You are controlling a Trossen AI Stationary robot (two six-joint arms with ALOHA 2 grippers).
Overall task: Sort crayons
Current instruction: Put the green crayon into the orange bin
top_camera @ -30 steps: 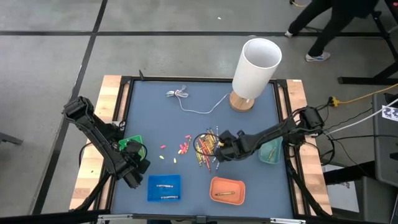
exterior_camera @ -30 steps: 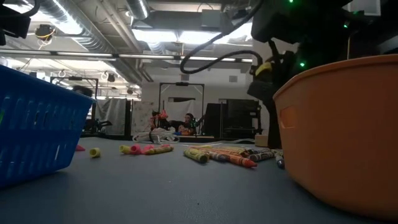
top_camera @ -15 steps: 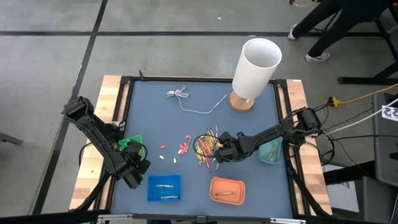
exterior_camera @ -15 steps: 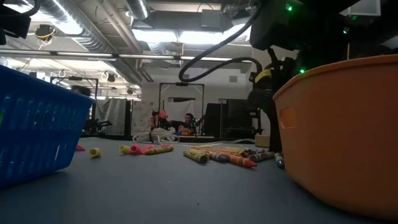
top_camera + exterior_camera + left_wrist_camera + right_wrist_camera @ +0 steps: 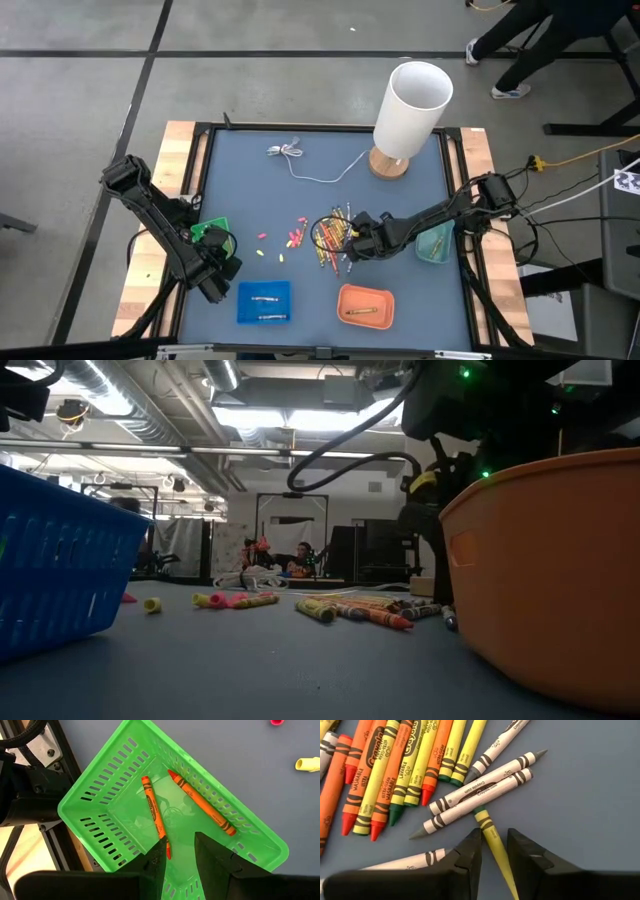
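Observation:
A heap of crayons [image 5: 332,235] in orange, yellow and grey lies mid-table, with small pink and yellow pieces [image 5: 290,238] to its left. My right gripper [image 5: 494,851] hangs low over the heap's right side, open. Its fingers stand on either side of a yellow-green crayon [image 5: 489,831], which lies flat with its tip under two grey crayons [image 5: 485,787]. Whether the fingers touch it does not show. My left gripper [image 5: 181,857] is open above the green basket [image 5: 125,780], where two orange crayons [image 5: 200,802] lie on the floor.
A blue tray [image 5: 264,303] and an orange tray [image 5: 365,305] sit near the front edge, each with crayons in it. A teal tray [image 5: 435,243] is at the right. A white lamp [image 5: 410,105] and its thin white cable [image 5: 310,165] stand at the back.
My right gripper has sunk a little toward the crayon heap. The crayons and trays lie as before.

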